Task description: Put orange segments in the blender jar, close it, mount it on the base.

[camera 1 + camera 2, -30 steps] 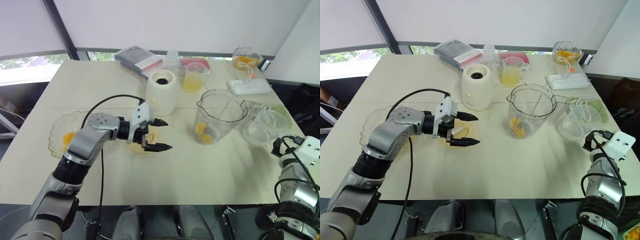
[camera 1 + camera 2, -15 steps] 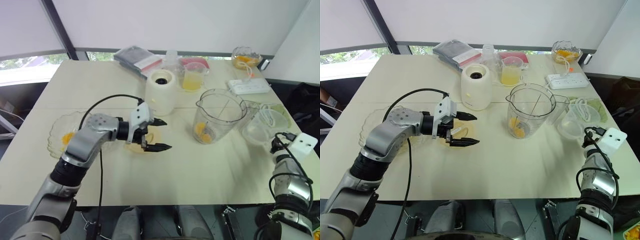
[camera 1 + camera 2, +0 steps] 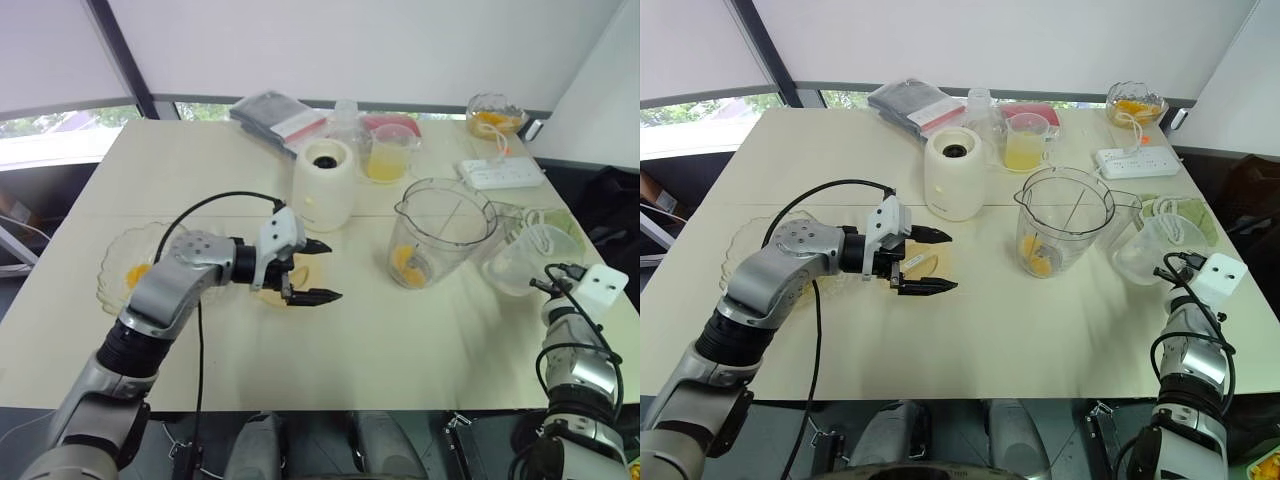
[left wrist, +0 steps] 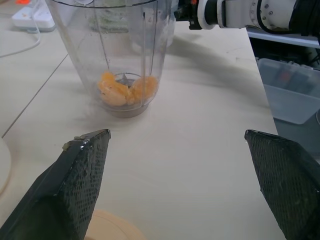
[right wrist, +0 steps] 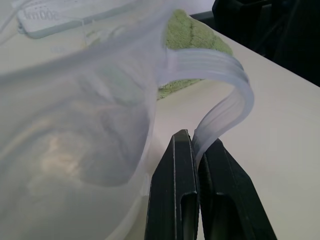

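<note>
Two claws: left claw [image 3: 333,270] wide (bare tabletop [image 4: 200,165] before blender jar [image 3: 436,232]); right claw [image 5: 197,139] pinching translucent container [image 5: 75,125] handle at edge.

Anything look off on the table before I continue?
The translucent container, pinched by its handle in the right fingers, looks tilted beside the green cloth, and a white cord seems to lie across it. Nothing is spilled.

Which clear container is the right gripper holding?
The translucent container, pinched by its loop handle in the right gripper; the blender jar holding orange segments stands free.
</note>
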